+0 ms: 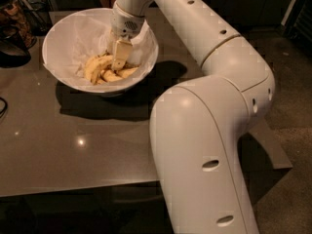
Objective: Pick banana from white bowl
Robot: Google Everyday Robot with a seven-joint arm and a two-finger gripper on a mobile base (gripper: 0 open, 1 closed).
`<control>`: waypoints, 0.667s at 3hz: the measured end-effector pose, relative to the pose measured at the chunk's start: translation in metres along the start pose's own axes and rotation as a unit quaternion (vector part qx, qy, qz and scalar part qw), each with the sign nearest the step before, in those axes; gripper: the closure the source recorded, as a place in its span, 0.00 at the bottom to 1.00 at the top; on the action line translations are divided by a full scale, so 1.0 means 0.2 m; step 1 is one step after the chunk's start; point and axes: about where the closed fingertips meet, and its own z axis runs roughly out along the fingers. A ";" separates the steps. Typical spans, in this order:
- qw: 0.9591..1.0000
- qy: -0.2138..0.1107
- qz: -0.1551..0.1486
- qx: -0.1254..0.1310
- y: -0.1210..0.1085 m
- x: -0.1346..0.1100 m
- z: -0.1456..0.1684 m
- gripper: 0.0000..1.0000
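Note:
The white bowl (66, 43) stands at the back left of the table, lined with crumpled white paper. A pile of yellow bananas (100, 67) lies in its bottom. I cannot tell which one is the longest, strongly curved banana. My gripper (118, 65) reaches down into the bowl from the right side, its tip among the bananas at the pile's right part. The white arm runs from the gripper back over the table to its large base at the lower right.
The dark brown table (73, 140) carries the bowl. Dark objects (14, 28) stand at the far left edge beside the bowl. The arm's bulky lower link (204, 160) fills the right foreground.

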 end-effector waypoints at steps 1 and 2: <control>1.000 -0.001 0.000 -0.002 0.00 0.00 0.01 0.43; 1.000 0.002 -0.010 0.000 0.00 -0.01 0.01 0.62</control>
